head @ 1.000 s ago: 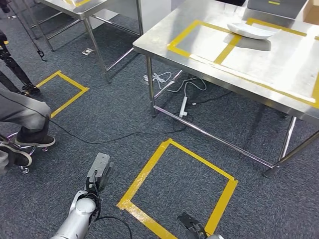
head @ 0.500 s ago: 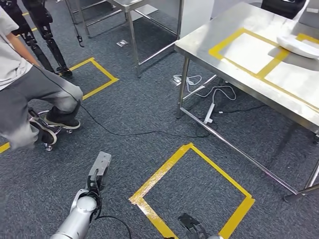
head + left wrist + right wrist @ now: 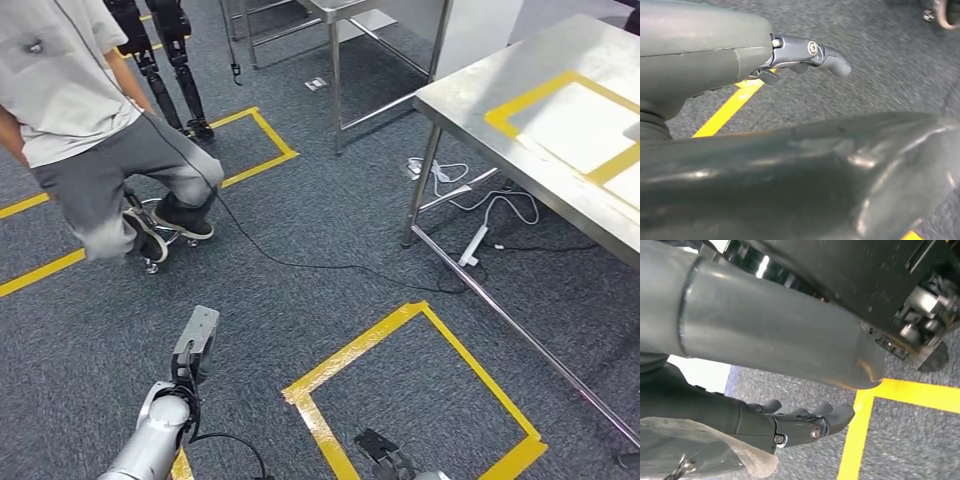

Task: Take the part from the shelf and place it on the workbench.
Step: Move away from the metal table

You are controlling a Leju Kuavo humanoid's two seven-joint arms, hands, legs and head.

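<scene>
- Progress: no part is in either of my hands, and no shelf is visible from my head view. I judge the task to be at its outset, with the fetch, the carry and the placing all left to do.
- Task's thing: I cannot locate the part in these views. The workbench [image 3: 528,150], a steel table marked with yellow tape, stands ahead on my right, well apart from both hands.
- Left hand [image 3: 198,340]: hangs low over the grey carpet, touching nothing. In the left wrist view its fingers [image 3: 806,50] lie extended and loosely apart, with nothing between them.
- Right hand [image 3: 383,452]: low at the picture's bottom edge, over the yellow floor square [image 3: 423,400]. In the right wrist view its fingers [image 3: 810,422] are stretched out, slightly curved, and hold nothing.
- Surroundings: a seated person [image 3: 90,130] on a wheeled stool is near my left side; a black cable [image 3: 317,265] trails across the carpet. I judge both to be hazards for walking.
</scene>
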